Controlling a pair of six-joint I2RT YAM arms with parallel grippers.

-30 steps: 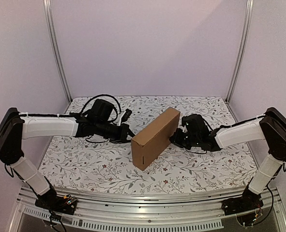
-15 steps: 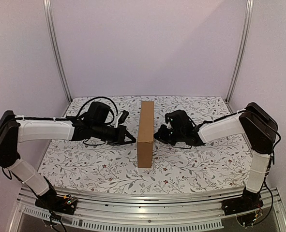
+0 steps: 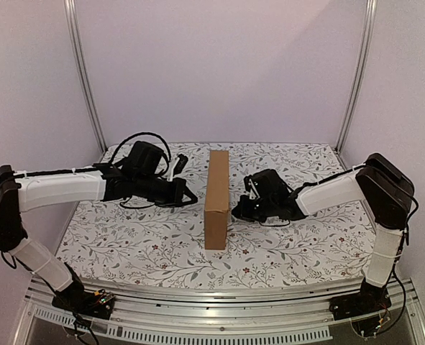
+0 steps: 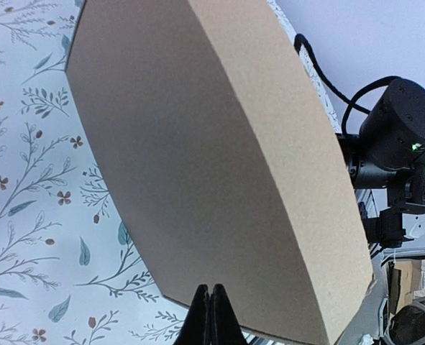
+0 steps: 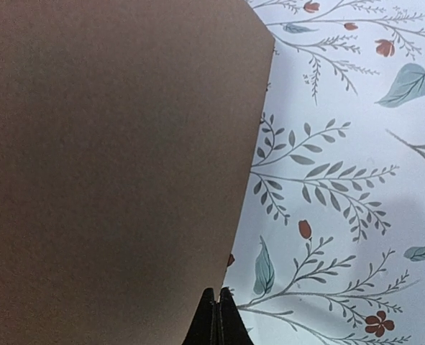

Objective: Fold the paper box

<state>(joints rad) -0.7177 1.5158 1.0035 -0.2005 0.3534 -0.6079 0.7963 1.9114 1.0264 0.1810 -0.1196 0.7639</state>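
The paper box [image 3: 216,198] is a closed brown cardboard box standing on a long narrow side in the middle of the table, running front to back. My left gripper [image 3: 193,203] is shut and empty, its tip just left of the box with a small gap. In the left wrist view the shut fingers [image 4: 211,320] point at the box's broad face [image 4: 198,158]. My right gripper [image 3: 235,213] is shut and empty, its tip close to the box's right face. In the right wrist view the tip [image 5: 217,320] sits at the lower edge of the box [image 5: 111,165].
The table [image 3: 126,244] has a white cloth with a floral print. Aluminium frame posts [image 3: 83,79] stand at the back corners, with plain walls behind. The right arm's black wrist [image 4: 399,136] shows beyond the box in the left wrist view.
The box has turned from a diagonal to straight front-to-back and stands in the middle. My left gripper has drawn back a little to the left. My right gripper moved in toward the box.
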